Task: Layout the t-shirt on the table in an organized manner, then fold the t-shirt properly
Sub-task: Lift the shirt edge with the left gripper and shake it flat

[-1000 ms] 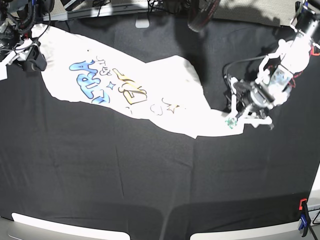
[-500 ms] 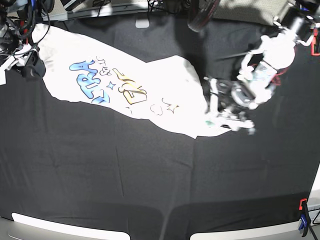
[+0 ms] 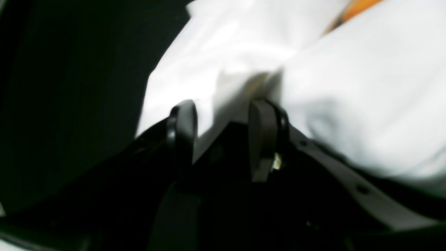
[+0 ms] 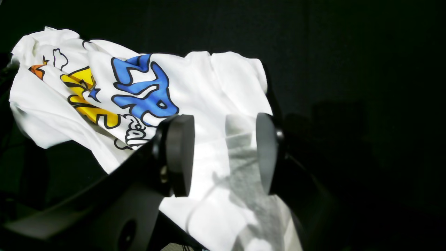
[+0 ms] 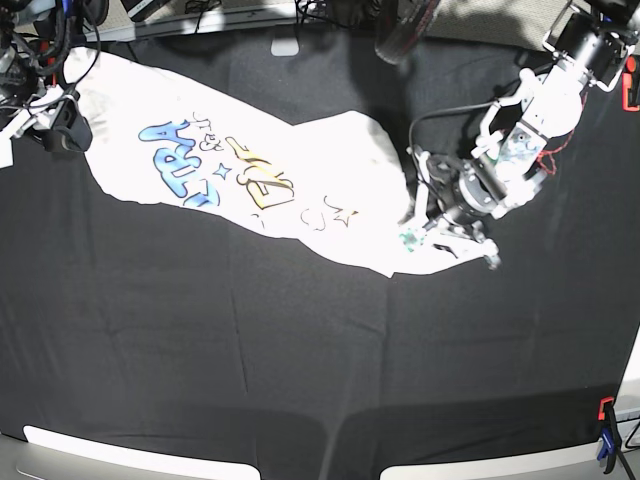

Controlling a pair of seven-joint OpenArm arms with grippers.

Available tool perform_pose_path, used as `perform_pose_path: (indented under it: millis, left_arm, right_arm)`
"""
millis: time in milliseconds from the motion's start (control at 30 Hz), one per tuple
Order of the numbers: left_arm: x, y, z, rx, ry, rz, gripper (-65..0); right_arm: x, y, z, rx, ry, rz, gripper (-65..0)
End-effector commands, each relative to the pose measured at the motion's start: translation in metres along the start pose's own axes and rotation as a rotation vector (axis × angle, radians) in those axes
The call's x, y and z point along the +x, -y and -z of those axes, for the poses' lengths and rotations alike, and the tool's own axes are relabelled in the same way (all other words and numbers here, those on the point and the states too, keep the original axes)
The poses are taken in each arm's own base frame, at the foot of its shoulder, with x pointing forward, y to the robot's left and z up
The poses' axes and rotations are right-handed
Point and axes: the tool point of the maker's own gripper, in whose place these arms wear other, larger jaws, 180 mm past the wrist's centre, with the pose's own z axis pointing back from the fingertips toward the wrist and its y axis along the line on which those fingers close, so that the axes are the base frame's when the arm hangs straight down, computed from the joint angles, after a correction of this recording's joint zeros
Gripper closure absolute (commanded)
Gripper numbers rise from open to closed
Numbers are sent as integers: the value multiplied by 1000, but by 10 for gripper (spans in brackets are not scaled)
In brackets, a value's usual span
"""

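Observation:
The white t-shirt [image 5: 250, 180] lies print-up and creased on the black table [image 5: 250, 340], running from the far left down to the centre right. My left gripper [image 5: 425, 232] sits low at the shirt's right end. In the left wrist view its jaws stand apart around a fold of the white t-shirt [image 3: 348, 69], and the left gripper [image 3: 223, 129] shows no pinch. My right gripper [image 5: 50, 125] hovers at the shirt's far-left end. The right wrist view has the right gripper [image 4: 223, 153] open over the t-shirt [image 4: 139, 90], holding nothing.
A blue and orange clamp [image 5: 606, 440] grips the cloth at the front right corner. Cables and gear [image 5: 200, 15] line the far edge, with a dark round object [image 5: 400, 30] there. Pale strips [image 5: 130, 455] run along the front edge.
The left arm has swung left further in over the shirt's right end, and its jaws have narrowed a little. The right arm has barely moved.

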Motion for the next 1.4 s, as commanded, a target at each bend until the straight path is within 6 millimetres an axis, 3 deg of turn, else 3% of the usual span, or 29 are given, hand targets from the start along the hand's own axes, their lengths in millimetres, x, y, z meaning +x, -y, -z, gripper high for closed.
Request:
perform_pose_path:
  millis: [0,233,300,367,500,600,733,833,967,1033,1133,1200,1267,1367]
  left_arm:
    - [12,-13,-2,31,46,5,-228]
    - [23,-13,-2,32,114,6,-226]
    - [22,-13,-2,33,110,7,-164]
    - [19,-14,-2,38,92,15,-5]
    - [8,-17,-6,54,-2,31,0]
    - [16,-27,-25,112,-33,91,0]
    - [52,-38,-74,208,71,130,0]
    - [64,-29,-105,186,129,120,0]
    - [44,-21,-120,157,80,164,0]
    - [34,-39,-125,241,36,235,0]
    - [25,-89,-145,494,-23,265,0]
    - [11,-108,-157,591,-101,265,0]
    - [-2,-111,-161,599,-168,260,0]
    - [-16,-96,-158,550,-198,254,0]
  right_arm:
    - [12,0,-4,3,34,-29,-278]
    - [12,0,-4,3,34,-29,-278]
    - [12,0,-4,3,34,-29,-278]
    - [12,0,-4,3,34,-29,-278]
    - [13,0,-4,3,34,-29,-278]
    - [13,0,-5,3,35,-30,-278]
    - [13,0,-4,3,37,-30,-278]
    - [14,0,-4,3,43,-29,-278]
    - [15,0,-5,4,46,-29,-278]
    - [15,0,-5,3,46,-30,-278]
    - [15,0,-5,4,46,-29,-278]
    - [15,0,-5,4,46,-29,-278]
    - [15,0,-5,4,46,-29,-278]
    - [15,0,-4,4,46,-29,-278]
